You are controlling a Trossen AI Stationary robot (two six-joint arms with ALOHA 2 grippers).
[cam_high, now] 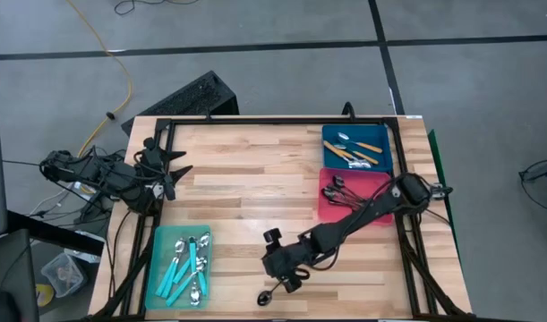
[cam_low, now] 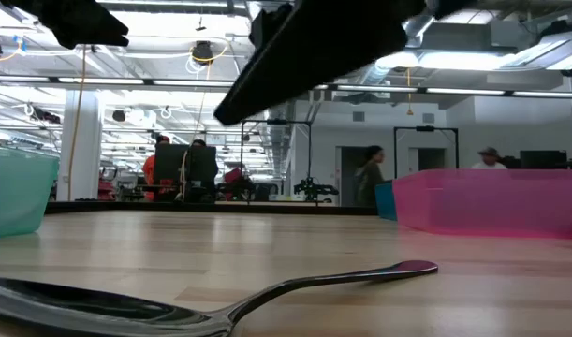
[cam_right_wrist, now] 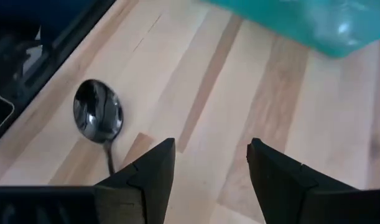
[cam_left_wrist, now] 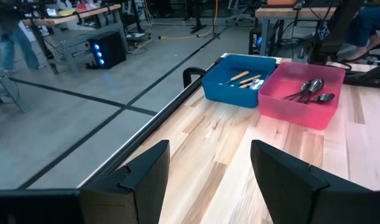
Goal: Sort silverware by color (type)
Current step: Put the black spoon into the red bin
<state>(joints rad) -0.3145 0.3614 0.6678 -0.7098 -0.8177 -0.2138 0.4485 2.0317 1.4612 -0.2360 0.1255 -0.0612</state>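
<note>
One all-dark metal spoon (cam_high: 269, 296) lies flat on the wood near the table's front edge, its bowl (cam_right_wrist: 97, 115) toward that edge. My right gripper (cam_high: 287, 279) hangs open just above the spoon's handle end, slanting down, and touches nothing; in the right wrist view (cam_right_wrist: 211, 163) the handle runs under one finger. The low view shows the spoon (cam_low: 201, 304) close up, with the arm dark overhead. My left gripper (cam_high: 171, 175) waits open at the table's far left, pulled back; its fingers (cam_left_wrist: 209, 168) have nothing between them.
A teal tray (cam_high: 182, 266) with teal-handled spoons stands at the near left. A blue tray (cam_high: 355, 148) with orange-handled spoons is at the far right. Just in front of it is a pink tray (cam_high: 352, 195) with dark spoons. Bare wood lies between them.
</note>
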